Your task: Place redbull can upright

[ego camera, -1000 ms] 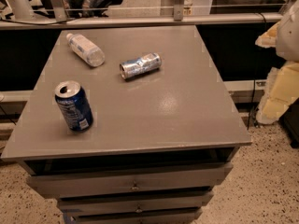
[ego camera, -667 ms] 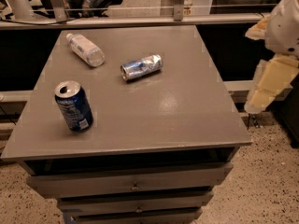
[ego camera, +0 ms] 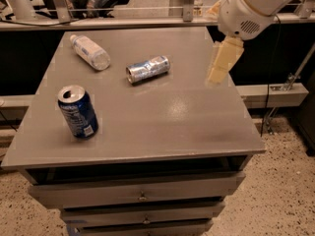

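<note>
Redbull can (ego camera: 148, 69), a slim silver metal can with blue patches, lies on its side in the upper middle of the frame, on the flat grey table top (ego camera: 187, 117), its shiny end turned toward the lower left. It rests just where it did a moment ago, not yet upright. What differs is the arm: its rounded white housing (ego camera: 251, 6), which sat at the right edge of the frame beyond the table's side, now fills the upper right corner. The cream-coloured gripper (ego camera: 222, 62) hanging under it has swung leftward, so it now hovers above the right part of the table top, to the right of the redbull can and well apart from it. It touches nothing, and it is fully open. The wider dark blue can with a white label (ego camera: 78, 111) stands upright at the left of the frame, unmoved. The clear plastic bottle (ego camera: 89, 52) lies on its side at the upper left, likewise as before. Below the table top, grey drawers (ego camera: 142, 196) run across the bottom of the frame.
</note>
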Robot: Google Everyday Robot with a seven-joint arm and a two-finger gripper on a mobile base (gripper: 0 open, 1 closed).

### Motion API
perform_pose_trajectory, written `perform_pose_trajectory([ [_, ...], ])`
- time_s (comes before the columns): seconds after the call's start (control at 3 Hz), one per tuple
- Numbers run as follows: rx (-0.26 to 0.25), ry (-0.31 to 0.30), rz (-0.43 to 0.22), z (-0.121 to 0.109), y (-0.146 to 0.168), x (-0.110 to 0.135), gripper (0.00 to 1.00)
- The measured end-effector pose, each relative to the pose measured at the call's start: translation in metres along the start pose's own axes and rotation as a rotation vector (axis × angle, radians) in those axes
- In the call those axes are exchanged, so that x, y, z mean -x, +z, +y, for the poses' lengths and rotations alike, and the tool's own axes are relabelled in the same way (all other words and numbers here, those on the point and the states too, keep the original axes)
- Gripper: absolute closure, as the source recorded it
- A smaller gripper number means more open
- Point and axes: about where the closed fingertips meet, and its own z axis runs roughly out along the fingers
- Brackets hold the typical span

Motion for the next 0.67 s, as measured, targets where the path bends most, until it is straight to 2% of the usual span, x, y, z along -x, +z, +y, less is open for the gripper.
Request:
perform_pose_trajectory([
  [0.33,0.023,-0.072,-0.069,-0.023,0.045,0.026,0.0],
  [0.67,0.051,-0.134,-0.1,-0.036,0.085,0.045,0.0],
])
